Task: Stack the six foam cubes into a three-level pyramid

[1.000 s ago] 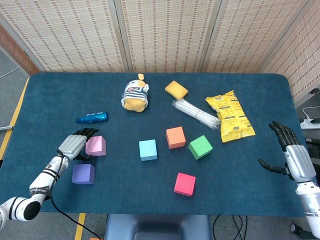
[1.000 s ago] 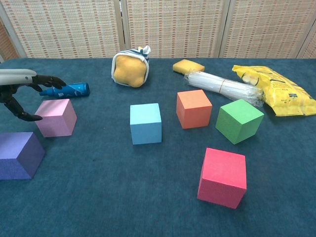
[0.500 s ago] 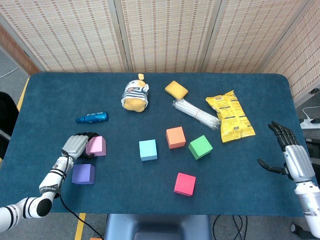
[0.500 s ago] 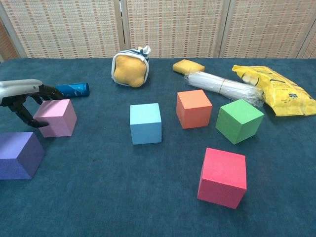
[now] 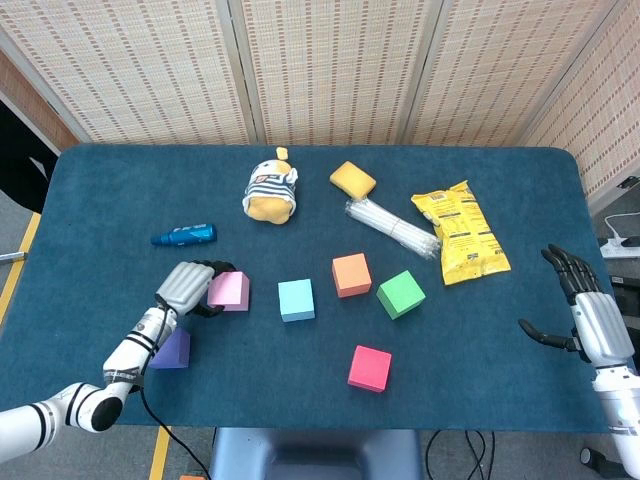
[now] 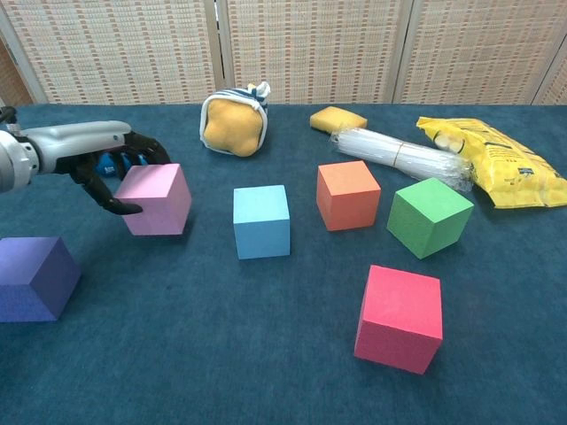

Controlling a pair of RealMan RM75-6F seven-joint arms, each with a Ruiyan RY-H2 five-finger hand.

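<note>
My left hand (image 5: 190,285) (image 6: 113,168) grips the pink cube (image 5: 229,290) (image 6: 155,198) and holds it slightly tilted, just left of the light blue cube (image 5: 296,299) (image 6: 261,220). The purple cube (image 5: 172,348) (image 6: 34,277) lies at the front left, partly behind my left forearm in the head view. The orange cube (image 5: 351,274) (image 6: 348,194) and green cube (image 5: 401,293) (image 6: 429,216) sit side by side in the middle. Nearer the front lies the magenta cube (image 5: 370,367) (image 6: 400,317). My right hand (image 5: 590,305) hovers open at the table's right edge, holding nothing.
A blue tube (image 5: 184,235) lies behind my left hand. At the back stand a striped plush toy (image 5: 270,191) (image 6: 234,120), a yellow sponge (image 5: 352,179) (image 6: 338,118), a bundle of clear straws (image 5: 392,228) (image 6: 400,155) and a yellow snack bag (image 5: 459,230) (image 6: 493,168).
My left hand closed on the pink cube and carried it rightward, toward the light blue cube. The other cubes and my right hand stayed put.
</note>
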